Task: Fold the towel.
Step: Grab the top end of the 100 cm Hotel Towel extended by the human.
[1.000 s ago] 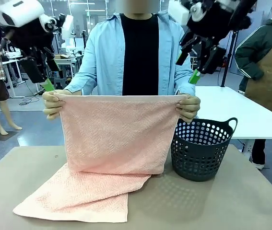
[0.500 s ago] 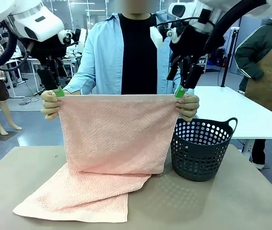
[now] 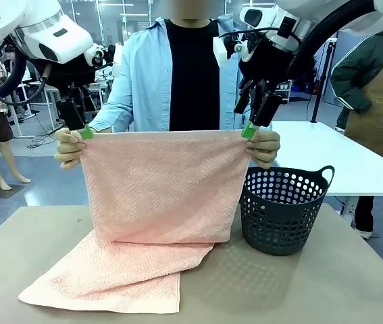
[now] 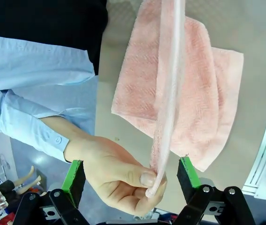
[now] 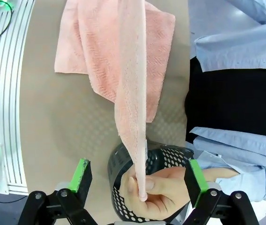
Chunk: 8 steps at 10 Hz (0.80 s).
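A person across the table holds the pale pink towel (image 3: 164, 189) up by its top corners, one hand (image 3: 68, 145) at picture left and the other hand (image 3: 267, 145) at picture right. The towel's lower part lies folded on the table. My left gripper (image 3: 84, 132) stands open at the top left corner. In the left wrist view the towel (image 4: 175, 93) hangs edge-on, and the pinching hand (image 4: 118, 180) sits between my left gripper's (image 4: 130, 174) green pads (image 4: 74, 176). My right gripper (image 3: 248, 129) is open at the top right corner, and my right gripper (image 5: 137, 179) straddles the other hand (image 5: 156, 192) and the towel edge (image 5: 133, 93).
A dark perforated plastic basket (image 3: 284, 209) stands on the tan table (image 3: 313, 290) just right of the towel and directly below my right gripper, where its rim (image 5: 170, 157) shows. A white table (image 3: 353, 162) and another person (image 3: 373, 81) are behind at the right.
Both grippers have come down and inward from close by to the towel's top corners. The hands and towel have stayed almost still.
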Available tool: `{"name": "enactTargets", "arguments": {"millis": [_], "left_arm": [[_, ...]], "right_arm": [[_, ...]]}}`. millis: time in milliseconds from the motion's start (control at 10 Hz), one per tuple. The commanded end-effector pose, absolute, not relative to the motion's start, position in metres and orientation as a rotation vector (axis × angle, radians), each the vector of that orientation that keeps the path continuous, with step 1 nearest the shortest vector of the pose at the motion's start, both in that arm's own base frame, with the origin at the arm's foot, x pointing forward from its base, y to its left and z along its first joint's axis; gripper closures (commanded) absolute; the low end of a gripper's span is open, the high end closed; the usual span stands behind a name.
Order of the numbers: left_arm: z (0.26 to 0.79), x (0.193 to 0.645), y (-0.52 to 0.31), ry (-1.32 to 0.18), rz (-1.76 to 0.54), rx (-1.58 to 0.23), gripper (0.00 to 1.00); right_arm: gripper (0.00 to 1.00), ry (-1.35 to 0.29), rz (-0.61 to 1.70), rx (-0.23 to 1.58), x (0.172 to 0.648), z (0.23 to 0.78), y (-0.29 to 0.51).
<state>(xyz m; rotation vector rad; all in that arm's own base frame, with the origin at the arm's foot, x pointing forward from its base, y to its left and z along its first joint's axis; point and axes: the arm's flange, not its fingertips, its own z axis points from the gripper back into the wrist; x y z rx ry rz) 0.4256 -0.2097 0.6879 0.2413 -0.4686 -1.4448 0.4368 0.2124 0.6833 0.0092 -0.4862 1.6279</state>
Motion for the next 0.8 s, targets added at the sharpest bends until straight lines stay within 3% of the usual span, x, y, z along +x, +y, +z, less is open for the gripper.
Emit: {"name": "enactTargets", "arguments": {"millis": [0, 700], "left_arm": [[0.689, 0.425, -0.209, -0.468, -1.442, 0.246, 0.00], [0.684, 0.437, -0.235, -0.324, -1.493, 0.145, 0.00]], "right_arm": [[0.00, -0.469, 1.639, -0.003, 0.437, 0.683, 0.214], [0.00, -0.311, 1.634, 0.030, 0.468, 0.678, 0.260]]}}
